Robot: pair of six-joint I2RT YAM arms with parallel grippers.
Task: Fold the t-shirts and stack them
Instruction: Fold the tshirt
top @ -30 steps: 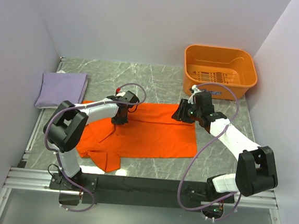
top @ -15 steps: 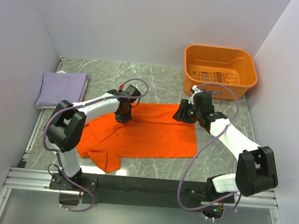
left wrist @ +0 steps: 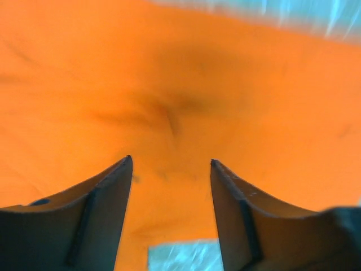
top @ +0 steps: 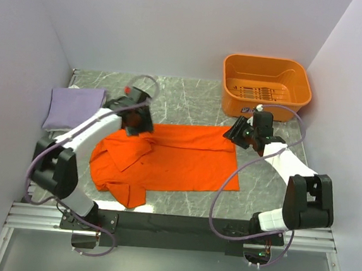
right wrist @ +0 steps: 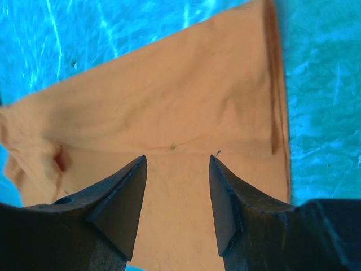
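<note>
The bright orange t-shirt (top: 178, 164) lies spread flat on the marble table, with one sleeve turned over near its left shoulder (top: 129, 151). The pale lavender t-shirt (top: 74, 107) lies folded at the far left. My left gripper (top: 137, 126) hangs over the orange shirt's back left corner, open, with only orange cloth (left wrist: 169, 101) below its fingers and nothing between them (left wrist: 171, 164). My right gripper (top: 234, 131) is over the shirt's back right corner, also open and empty (right wrist: 177, 161). The right wrist view shows the shirt's hem edge (right wrist: 276, 84).
A rigid orange plastic basket (top: 266, 86) stands at the back right, just behind the right arm. White walls close in the table on the left, back and right. The black rail with both arm bases (top: 173, 225) runs along the near edge.
My left gripper opened, let go of the orange cloth and rose. The right gripper opened a little wider and shifted right toward the basket. The shirt's left side has settled.
</note>
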